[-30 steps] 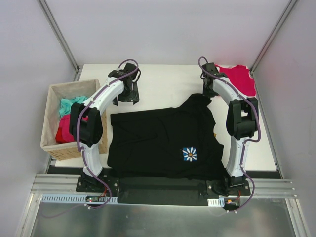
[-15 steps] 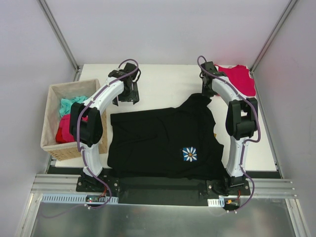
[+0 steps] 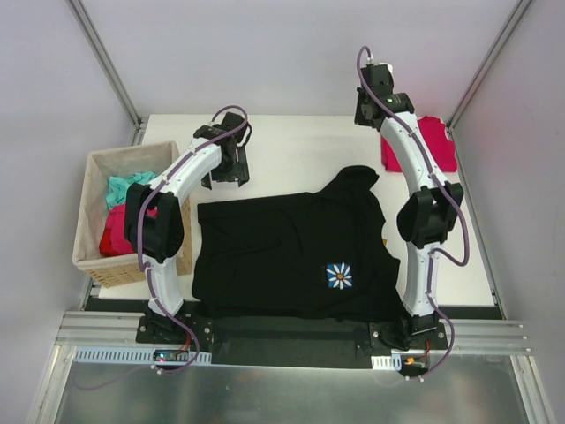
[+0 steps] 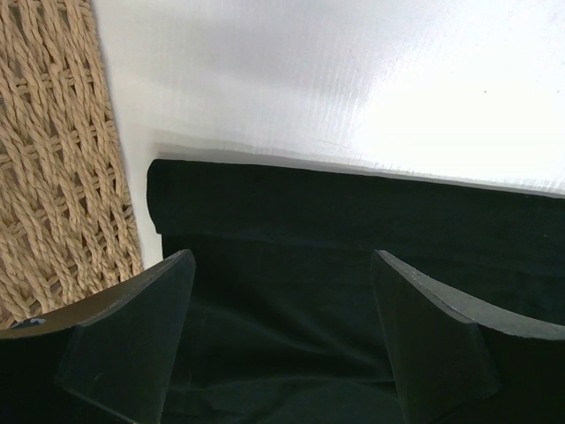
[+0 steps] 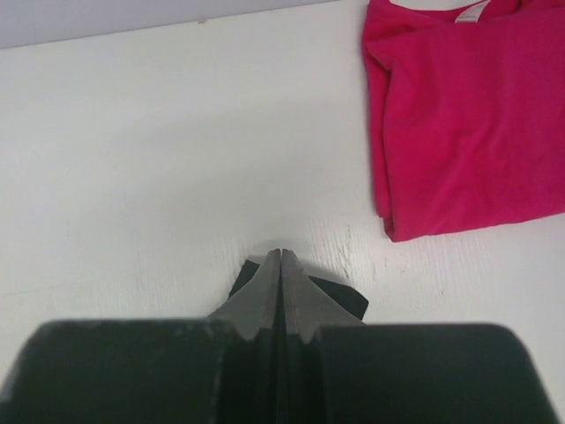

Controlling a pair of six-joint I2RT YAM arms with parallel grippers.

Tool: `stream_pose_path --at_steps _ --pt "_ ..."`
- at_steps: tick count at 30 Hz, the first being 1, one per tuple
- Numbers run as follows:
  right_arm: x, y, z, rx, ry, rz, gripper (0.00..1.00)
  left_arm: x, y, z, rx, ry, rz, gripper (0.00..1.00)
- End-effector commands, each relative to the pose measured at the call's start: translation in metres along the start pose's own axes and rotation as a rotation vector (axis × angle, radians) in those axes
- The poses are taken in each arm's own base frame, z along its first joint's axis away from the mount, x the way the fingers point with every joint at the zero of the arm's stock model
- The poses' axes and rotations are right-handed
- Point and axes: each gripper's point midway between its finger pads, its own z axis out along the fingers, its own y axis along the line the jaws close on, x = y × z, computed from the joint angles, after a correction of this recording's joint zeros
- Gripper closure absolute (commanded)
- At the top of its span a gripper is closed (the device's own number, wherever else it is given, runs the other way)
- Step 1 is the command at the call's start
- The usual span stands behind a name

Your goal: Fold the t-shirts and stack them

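The large black t-shirt (image 3: pixel 282 252) lies spread flat on the white table, its pale flower emblem (image 3: pixel 339 276) near the front right. The crimson-red t-shirt (image 3: pixel 434 143) lies folded at the back right and also shows in the right wrist view (image 5: pixel 459 115). My left gripper (image 3: pixel 225 170) is open and empty, hovering over the black shirt's far-left edge (image 4: pixel 353 212). My right gripper (image 3: pixel 374 95) is raised high over the back of the table, with fingers (image 5: pixel 280 258) pressed shut and nothing seen between them. The black shirt's far tip (image 5: pixel 346 299) lies on the table below them.
A woven tan basket (image 3: pixel 95 261) stands at the table's left edge, holding teal cloth (image 3: pixel 125 187) and red cloth (image 3: pixel 115 237). Its side shows in the left wrist view (image 4: pixel 53 159). Bare white table (image 3: pixel 300 146) lies behind the black shirt. Walls close in the back and sides.
My right gripper has risen from the black shirt's far tip, up and towards the back. The shirt stays flat on the table. The left arm has not moved.
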Motion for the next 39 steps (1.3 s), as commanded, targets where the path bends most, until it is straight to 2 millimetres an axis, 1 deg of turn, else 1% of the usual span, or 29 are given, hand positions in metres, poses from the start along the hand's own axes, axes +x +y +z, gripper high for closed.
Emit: stream_pose_path --at_steps 1,2,4,6,7,8,9,10,11,12,16,20,25,27,29,30,31,33,35,36,39 --pt "0.035 0.017 0.027 -0.021 0.112 -0.034 0.99 0.002 0.005 -0.001 0.001 0.008 0.009 0.19" --pt "0.045 0.019 0.03 -0.016 0.137 -0.044 0.99 0.002 0.005 -0.001 0.001 0.007 0.009 0.19" --pt "0.057 0.017 0.033 0.007 0.159 -0.075 0.99 0.002 0.005 -0.001 0.004 0.009 0.011 0.19" --pt "0.076 0.011 0.028 0.025 0.19 -0.11 0.99 0.003 0.004 -0.003 0.01 0.011 0.012 0.19" --pt "0.08 0.007 0.024 0.032 0.191 -0.127 0.95 0.003 0.003 -0.003 0.014 0.011 0.012 0.19" --pt "0.064 0.009 0.01 0.012 0.122 -0.122 0.63 0.003 0.003 -0.003 0.015 0.012 0.012 0.18" --pt "0.093 0.0 0.011 0.03 0.168 -0.152 0.48 0.004 0.002 -0.003 0.018 0.011 0.013 0.18" --pt "0.095 -0.005 0.007 0.037 0.15 -0.163 0.34 0.004 0.002 -0.002 0.019 0.014 0.01 0.17" --pt "0.096 -0.007 0.007 0.037 0.131 -0.163 0.19 0.004 0.002 -0.002 0.02 0.014 0.009 0.17" --pt "0.101 -0.013 0.001 0.044 0.133 -0.173 0.15 0.005 0.002 -0.002 0.021 0.016 0.007 0.17" --pt "0.112 -0.025 0.003 0.101 0.165 -0.215 0.14 0.007 0.0 -0.001 0.026 0.02 0.007 0.17" --pt "0.123 -0.03 0.01 0.127 0.205 -0.236 0.14 0.009 0.003 -0.001 0.013 0.014 0.009 0.17" --pt "0.13 -0.038 0.021 0.096 0.236 -0.215 0.14 0.009 0.003 0.0 0.013 0.016 0.014 0.17" --pt "0.134 -0.038 0.023 0.069 0.252 -0.221 0.14 0.009 0.003 0.001 0.011 0.017 0.018 0.17" --pt "0.134 -0.043 0.025 0.065 0.255 -0.219 0.14 0.009 0.003 0.001 0.009 0.017 0.018 0.17" --pt "0.135 -0.043 0.026 0.05 0.258 -0.225 0.15 0.009 0.003 0.001 0.009 0.017 0.018 0.17" --pt "0.133 -0.047 0.027 0.051 0.255 -0.222 0.18 0.01 0.003 0.001 0.009 0.017 0.018 0.17" --pt "0.135 -0.048 0.03 0.04 0.262 -0.226 0.2 0.01 0.004 0.001 0.007 0.017 0.019 0.17" --pt "0.136 -0.048 0.033 0.031 0.271 -0.24 0.25 0.01 0.004 0.002 0.004 0.017 0.021 0.17" --pt "0.134 -0.047 0.033 0.027 0.268 -0.24 0.27 0.01 0.004 0.002 0.004 0.018 0.024 0.17" --pt "0.136 -0.046 0.037 0.031 0.282 -0.241 0.42 0.01 0.004 0.003 0.002 0.02 0.023 0.17"
